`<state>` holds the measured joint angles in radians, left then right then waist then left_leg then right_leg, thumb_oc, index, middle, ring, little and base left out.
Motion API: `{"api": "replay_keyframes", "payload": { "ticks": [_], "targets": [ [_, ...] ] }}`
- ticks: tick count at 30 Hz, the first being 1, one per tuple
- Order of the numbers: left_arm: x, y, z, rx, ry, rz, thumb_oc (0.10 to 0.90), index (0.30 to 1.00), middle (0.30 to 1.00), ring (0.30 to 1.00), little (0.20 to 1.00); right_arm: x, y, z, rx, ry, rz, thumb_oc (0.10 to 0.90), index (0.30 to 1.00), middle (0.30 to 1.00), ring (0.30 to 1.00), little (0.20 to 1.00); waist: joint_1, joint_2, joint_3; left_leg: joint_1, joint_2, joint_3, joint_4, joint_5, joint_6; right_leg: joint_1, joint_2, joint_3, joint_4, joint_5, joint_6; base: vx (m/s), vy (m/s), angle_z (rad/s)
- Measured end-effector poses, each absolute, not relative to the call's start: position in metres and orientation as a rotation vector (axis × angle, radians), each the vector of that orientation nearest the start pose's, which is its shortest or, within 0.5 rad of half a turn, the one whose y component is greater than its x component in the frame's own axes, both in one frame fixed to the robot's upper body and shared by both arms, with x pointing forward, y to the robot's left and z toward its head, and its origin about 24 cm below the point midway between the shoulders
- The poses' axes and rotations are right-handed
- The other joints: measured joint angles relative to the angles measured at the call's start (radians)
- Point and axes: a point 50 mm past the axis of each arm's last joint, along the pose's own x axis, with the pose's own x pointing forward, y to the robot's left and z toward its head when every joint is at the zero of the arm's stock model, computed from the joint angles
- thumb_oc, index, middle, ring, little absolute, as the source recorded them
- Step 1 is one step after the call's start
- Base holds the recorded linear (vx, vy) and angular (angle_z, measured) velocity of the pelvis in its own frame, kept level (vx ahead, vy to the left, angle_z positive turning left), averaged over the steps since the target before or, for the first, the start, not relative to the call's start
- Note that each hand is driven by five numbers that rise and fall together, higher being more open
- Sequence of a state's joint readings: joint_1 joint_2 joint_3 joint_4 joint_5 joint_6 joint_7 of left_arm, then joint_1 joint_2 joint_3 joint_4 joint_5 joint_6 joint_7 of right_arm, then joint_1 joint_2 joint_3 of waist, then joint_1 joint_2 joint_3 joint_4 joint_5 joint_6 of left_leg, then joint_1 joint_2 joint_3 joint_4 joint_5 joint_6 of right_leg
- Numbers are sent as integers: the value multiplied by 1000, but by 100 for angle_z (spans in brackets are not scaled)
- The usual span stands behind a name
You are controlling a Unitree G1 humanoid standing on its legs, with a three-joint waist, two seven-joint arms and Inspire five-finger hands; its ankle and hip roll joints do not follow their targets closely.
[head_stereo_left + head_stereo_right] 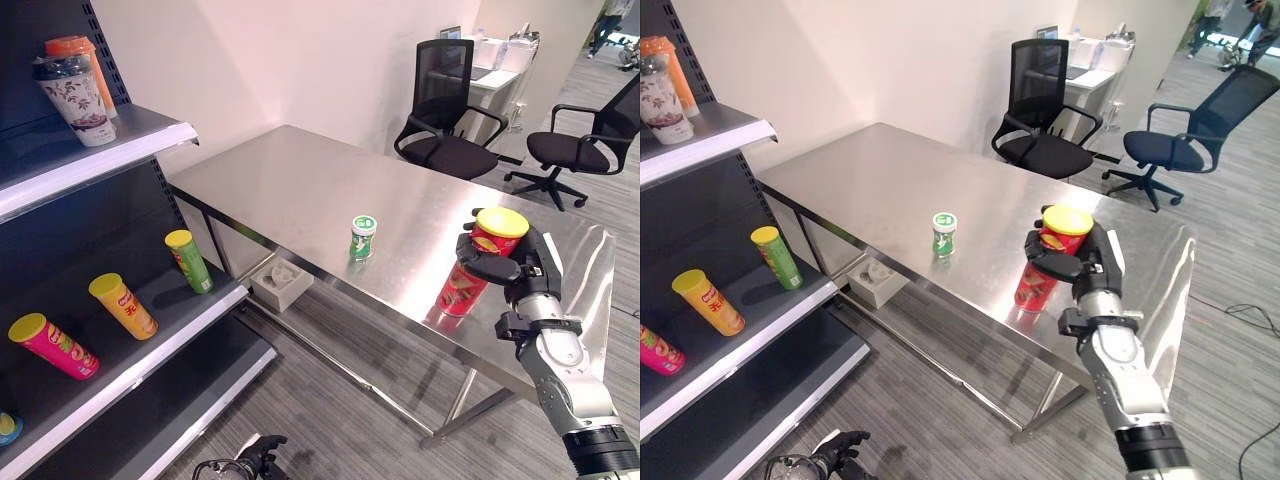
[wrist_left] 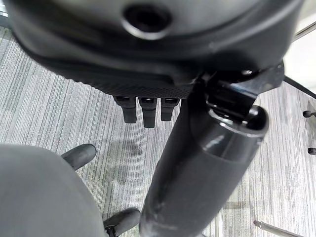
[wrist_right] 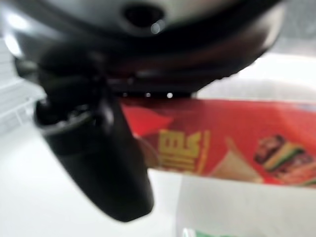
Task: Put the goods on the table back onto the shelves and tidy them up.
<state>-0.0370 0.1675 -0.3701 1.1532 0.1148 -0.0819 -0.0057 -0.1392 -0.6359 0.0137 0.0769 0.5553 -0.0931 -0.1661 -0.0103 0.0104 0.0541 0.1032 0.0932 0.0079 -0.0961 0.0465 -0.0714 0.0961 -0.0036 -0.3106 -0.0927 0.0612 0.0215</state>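
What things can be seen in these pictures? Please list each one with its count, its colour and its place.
Red can: one, red with yellow lid, on the table, held in the right hand.
Green cup: one, green and white, standing upright mid-table.
Table: one, steel.
Shelf cans: three, green, yellow, pink, standing on the middle shelf.
Cups: two, patterned and orange, on the top shelf.
Tissue box: one, white, on the floor under the table.
Office chairs: two, black, behind the table.
Right hand: dark, curled round the red can.
Left hand: dark, low over the floor, fingers hanging straight.
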Motion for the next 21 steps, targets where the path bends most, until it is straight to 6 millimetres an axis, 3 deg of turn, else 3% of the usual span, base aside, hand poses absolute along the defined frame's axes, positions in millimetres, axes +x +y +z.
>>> {"api": "replay_keyframes", "payload": {
  "ticks": [12,16,21],
  "targets": [
    [120,175,-159,454,1040,-303,800,900,900,900,900,277,-272,114,-105,-176,-210,400,300,300,300,300,-2,0,0,9,0,1,0,3,-4,1,0,2,0,0,0,0,0,0],
    [118,178,-160,437,1048,-268,800,900,900,900,900,272,-287,130,-90,-259,-330,400,300,300,300,300,-3,4,0,11,0,7,0,3,-4,0,-1,4,0,2,-3,-27,30,-2],
    [117,178,-160,444,1047,-254,800,900,900,900,900,266,-281,147,-34,-365,-332,400,300,300,300,300,-9,19,5,15,-2,12,0,3,-4,0,-2,11,0,8,-11,-47,56,-6]
  ]
}}
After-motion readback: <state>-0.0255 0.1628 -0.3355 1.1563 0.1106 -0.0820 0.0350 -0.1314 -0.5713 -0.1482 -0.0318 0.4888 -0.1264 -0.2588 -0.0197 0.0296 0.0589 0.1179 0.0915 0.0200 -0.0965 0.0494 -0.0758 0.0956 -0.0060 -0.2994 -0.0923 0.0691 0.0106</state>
